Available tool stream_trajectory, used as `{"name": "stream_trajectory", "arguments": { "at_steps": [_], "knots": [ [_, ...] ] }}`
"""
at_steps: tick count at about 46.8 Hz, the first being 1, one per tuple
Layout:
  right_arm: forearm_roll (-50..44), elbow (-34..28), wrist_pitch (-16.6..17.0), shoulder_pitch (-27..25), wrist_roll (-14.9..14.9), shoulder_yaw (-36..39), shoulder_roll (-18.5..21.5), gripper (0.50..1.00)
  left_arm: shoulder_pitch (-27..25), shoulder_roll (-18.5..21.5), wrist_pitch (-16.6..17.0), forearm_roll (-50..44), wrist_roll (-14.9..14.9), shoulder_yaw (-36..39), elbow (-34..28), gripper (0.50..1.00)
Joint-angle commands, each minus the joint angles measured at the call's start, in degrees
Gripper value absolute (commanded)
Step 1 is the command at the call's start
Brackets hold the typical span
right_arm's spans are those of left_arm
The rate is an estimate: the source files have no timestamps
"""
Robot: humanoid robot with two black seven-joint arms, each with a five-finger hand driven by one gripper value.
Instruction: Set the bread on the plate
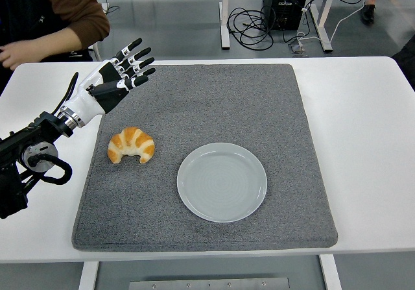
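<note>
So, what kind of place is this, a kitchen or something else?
Probably a lab or workshop, not a kitchen: the white table has a grey mat, tangled cables lie on the bare floor behind, and a person's arm rests at the table's far edge.

left arm (32, 150): black housing, round joint, black cable loops | left hand (117, 76): white back plate, black palm, five black fingers (133, 46) with white knuckle segments | wrist: silver ring
</note>
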Motion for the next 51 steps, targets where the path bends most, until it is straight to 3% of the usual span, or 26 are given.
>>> {"name": "stream_trajectory", "arguments": {
  "at_steps": [1, 51],
  "knots": [
    [0.00, 0.00, 0.00, 0.00, 0.00, 0.00, 0.00, 1.000, -0.06, 0.00, 0.17, 0.09, 0.00, 0.18, -0.02, 0.981],
    [0.00, 0.00, 0.00, 0.00, 0.00, 0.00, 0.00, 1.000, 0.30, 0.18, 0.44, 0.00, -0.09, 0.09, -0.02, 0.980]
  ]
}}
